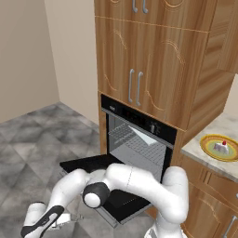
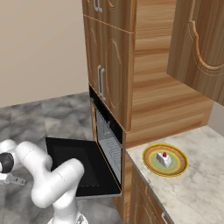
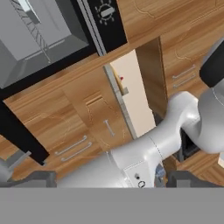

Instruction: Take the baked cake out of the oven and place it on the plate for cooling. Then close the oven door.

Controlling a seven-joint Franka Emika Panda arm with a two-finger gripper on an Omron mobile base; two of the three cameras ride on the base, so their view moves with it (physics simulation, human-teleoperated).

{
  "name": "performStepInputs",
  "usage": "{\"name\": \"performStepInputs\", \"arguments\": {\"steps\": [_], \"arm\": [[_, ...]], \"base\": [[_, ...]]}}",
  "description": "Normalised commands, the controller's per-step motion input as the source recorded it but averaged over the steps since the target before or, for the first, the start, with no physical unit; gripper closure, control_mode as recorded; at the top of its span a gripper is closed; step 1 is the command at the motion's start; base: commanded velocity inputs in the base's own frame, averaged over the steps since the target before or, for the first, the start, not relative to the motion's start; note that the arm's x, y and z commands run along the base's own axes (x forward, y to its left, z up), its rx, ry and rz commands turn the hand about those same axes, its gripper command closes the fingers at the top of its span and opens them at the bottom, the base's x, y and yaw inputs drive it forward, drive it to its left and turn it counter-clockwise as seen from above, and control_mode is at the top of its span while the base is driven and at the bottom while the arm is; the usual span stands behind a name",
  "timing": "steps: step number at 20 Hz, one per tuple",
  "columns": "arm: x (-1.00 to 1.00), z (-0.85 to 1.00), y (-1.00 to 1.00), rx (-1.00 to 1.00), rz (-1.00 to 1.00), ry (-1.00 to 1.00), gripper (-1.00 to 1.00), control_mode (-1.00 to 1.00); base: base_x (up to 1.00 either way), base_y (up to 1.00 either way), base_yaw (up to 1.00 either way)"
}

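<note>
The baked cake (image 2: 164,159) is sitting on the plate (image 2: 151,163) on the desk (image 2: 197,183), right of the oven (image 1: 139,139). The oven door (image 2: 70,162) is hanging down open. The end effector (image 1: 39,226) is hovering at the left well above the floor (image 1: 28,139), jaws spread, gripping nothing.
</note>
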Motion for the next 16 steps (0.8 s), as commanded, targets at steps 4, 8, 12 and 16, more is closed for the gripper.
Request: {"name": "performStepInputs", "arguments": {"steps": [4, 8, 12, 16], "arm": [[0.42, -0.41, 0.04, -0.06, 0.01, 0.00, -1.00, -1.00], [0.61, -0.48, 0.05, -0.06, 0.05, 0.05, -1.00, -1.00], [0.57, -0.51, 0.03, -0.06, 0.09, 0.08, -1.00, -1.00], [0.37, -0.56, 0.03, -0.06, 0.11, 0.12, -1.00, -1.00]], "base": [[0.00, 0.00, 0.00], [0.00, 0.00, 0.00], [0.00, 0.00, 0.00], [0.00, 0.00, 0.00]]}}
